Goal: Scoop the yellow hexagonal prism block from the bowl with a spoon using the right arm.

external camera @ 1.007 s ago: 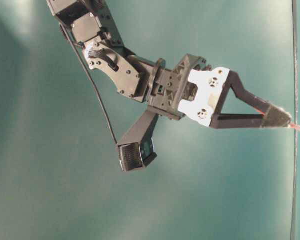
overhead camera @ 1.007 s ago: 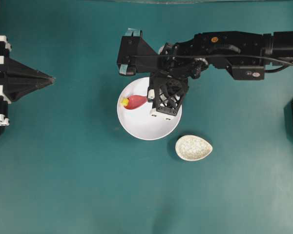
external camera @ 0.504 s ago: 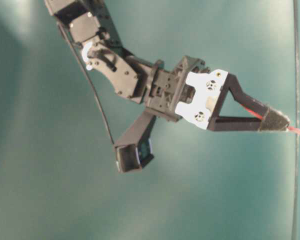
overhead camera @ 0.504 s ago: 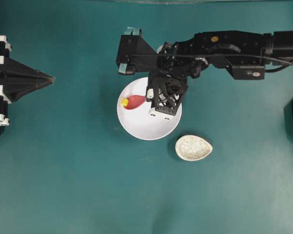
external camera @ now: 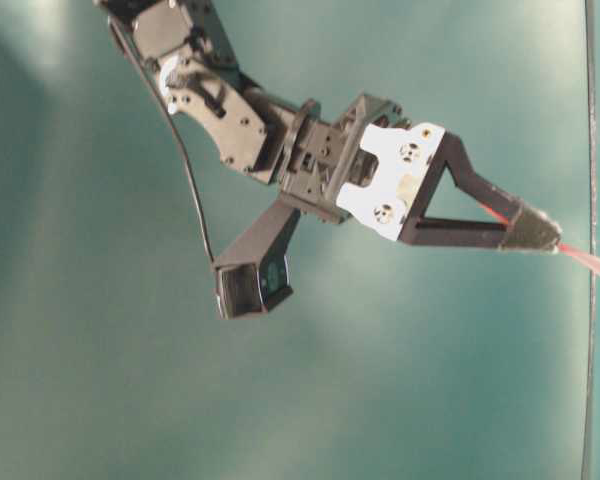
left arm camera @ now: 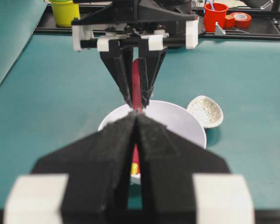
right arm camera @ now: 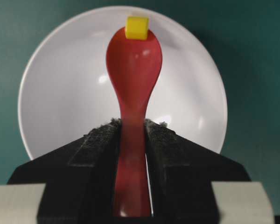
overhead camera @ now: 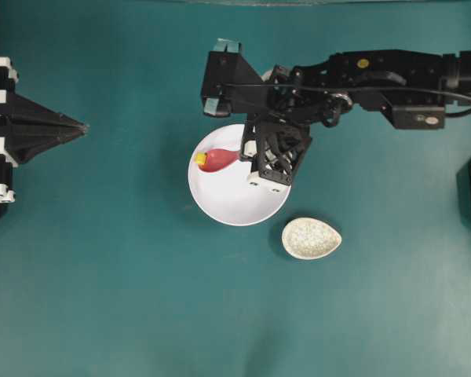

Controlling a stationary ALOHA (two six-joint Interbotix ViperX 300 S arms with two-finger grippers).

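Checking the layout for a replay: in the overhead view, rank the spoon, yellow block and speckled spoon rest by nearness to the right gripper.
1. Spoon, clamped in the right gripper.
2. Yellow block, at the scoop's far left tip.
3. Speckled spoon rest, lower right, outside the bowl.

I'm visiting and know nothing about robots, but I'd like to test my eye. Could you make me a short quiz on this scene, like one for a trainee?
1. True or false: the right gripper is shut on the spoon by its handle.
2. Where is the yellow hexagonal prism block? A) at the far tip of the spoon's scoop B) in the speckled spoon rest C) on the teal table
3. Fill in: the spoon's scoop is over the white ____.

Key
1. True: both black fingers clamp the red handle.
2. A
3. bowl
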